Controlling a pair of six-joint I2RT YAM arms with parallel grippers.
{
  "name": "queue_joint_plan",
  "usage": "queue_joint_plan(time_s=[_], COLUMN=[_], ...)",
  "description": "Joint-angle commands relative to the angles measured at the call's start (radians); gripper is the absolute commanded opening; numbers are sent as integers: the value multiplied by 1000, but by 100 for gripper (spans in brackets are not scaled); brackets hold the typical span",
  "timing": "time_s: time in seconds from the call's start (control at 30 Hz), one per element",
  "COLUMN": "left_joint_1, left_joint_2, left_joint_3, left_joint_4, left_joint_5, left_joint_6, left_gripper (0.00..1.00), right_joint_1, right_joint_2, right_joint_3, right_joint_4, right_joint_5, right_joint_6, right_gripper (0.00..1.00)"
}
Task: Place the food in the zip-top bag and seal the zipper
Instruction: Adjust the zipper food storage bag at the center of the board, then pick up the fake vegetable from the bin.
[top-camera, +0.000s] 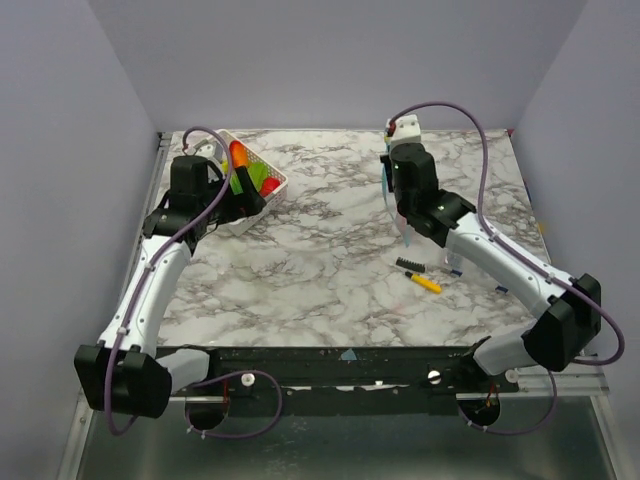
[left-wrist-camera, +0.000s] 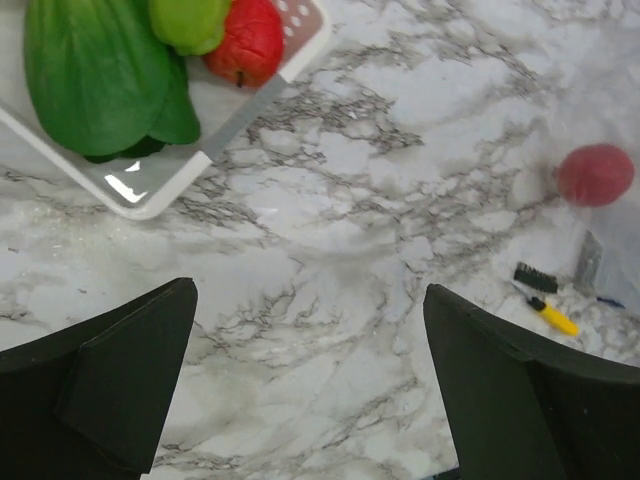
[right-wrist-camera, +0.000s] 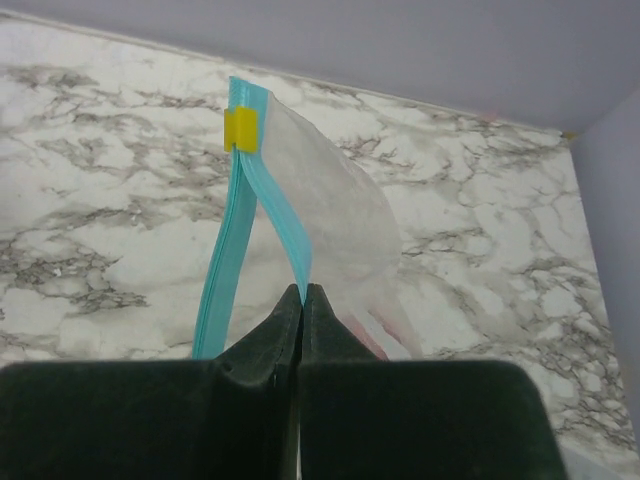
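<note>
Twice saw more up close: from the right wrist, the right gripper (right-wrist-camera: 301, 296) pinched shut on the zipper (right-wrist-camera: 222, 270) of the zip-top bag (right-wrist-camera: 330, 190), held up over the table (right-wrist-camera: 100, 250). From the left wrist, saw the left gripper (left-wrist-camera: 308, 290) wide open by the basket (left-wrist-camera: 150, 200) of food (left-wrist-camera: 90, 80).

From my end I see a grey-veined marble tabletop (top-camera: 320, 290) — plain lavender walls (top-camera: 330, 60) on three sides, soft even light.

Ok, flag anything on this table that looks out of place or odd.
A yellow-and-black pen and a small black ridged piece lie loose on the marble table, right of centre; neither is food. Nothing looks spilled or damaged.
</note>
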Motion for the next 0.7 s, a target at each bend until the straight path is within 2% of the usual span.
queue_joint_plan(time_s=[0.0, 0.1, 0.2, 0.27, 0.37, 0.57, 0.67], left_joint_1=[87, 117, 121, 120, 119, 117, 117], left_joint_2=[123, 303, 496, 578, 667, 757, 786], left_joint_3=[23, 156, 321, 391, 453, 521, 518], left_joint_4=[92, 48, -18, -29, -10, -66, -105], left_joint_5=[-95, -68, -120, -175, -270, -381, -385], left_joint_6=[-72, -88, -63, -52, 2, 143, 181], left_gripper=[98, 94, 87, 86, 84, 70, 71], right_joint_1=[4, 5, 4, 3, 2, 1, 2], right_joint_2=[80, 85, 65, 43, 15, -19, -16], right_joint_3=[-15, -53, -80, -97, -121, -153, -156], right_joint_4=[47, 72, 97, 114, 135, 160, 161], right_joint_5=[-107, -121, -134, -181, -209, -223, -227], right_joint_6=[30, 7, 8, 20, 28, 40, 43], right_gripper=[1, 1, 1, 1, 1, 1, 1])
